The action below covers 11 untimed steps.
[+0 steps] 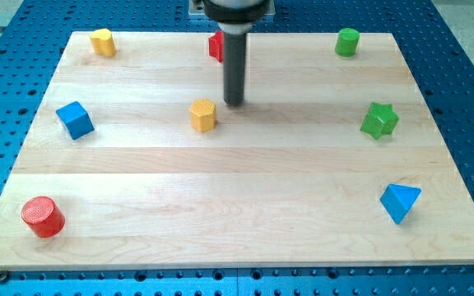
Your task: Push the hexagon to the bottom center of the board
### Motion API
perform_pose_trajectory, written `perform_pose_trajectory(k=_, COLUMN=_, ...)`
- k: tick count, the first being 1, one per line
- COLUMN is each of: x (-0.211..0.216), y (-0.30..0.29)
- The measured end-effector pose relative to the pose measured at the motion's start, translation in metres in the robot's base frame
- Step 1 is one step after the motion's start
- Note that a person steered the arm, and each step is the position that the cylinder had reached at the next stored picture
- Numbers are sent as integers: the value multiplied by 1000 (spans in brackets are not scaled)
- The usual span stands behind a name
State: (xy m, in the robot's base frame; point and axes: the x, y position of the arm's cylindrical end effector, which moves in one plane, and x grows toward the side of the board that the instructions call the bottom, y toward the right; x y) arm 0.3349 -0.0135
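The yellow hexagon sits on the wooden board, a little left of centre in the upper half. My tip is just to the hexagon's upper right, a small gap apart, not touching it. The dark rod rises from there to the view's top and partly hides a red block at the board's top edge.
A yellow block is at top left, a green cylinder at top right, a blue cube at left, a green star at right, a red cylinder at bottom left, a blue triangle at bottom right.
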Motion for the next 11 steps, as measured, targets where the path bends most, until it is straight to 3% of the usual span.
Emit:
perform_pose_trajectory(k=1, x=-43, y=-33)
perform_pose_trajectory(k=2, x=-47, y=-80)
perform_pose_trajectory(k=3, x=-16, y=-107)
perform_pose_trajectory(k=5, x=65, y=-91)
perform_pose_trajectory(k=6, x=20, y=-61)
perform_pose_trajectory(k=7, x=52, y=-44)
perform_pose_trajectory(k=8, x=141, y=-40)
perform_pose_trajectory(k=9, x=106, y=-40)
perform_pose_trajectory(k=10, x=127, y=-18)
perform_pose_trajectory(k=11, x=179, y=-12)
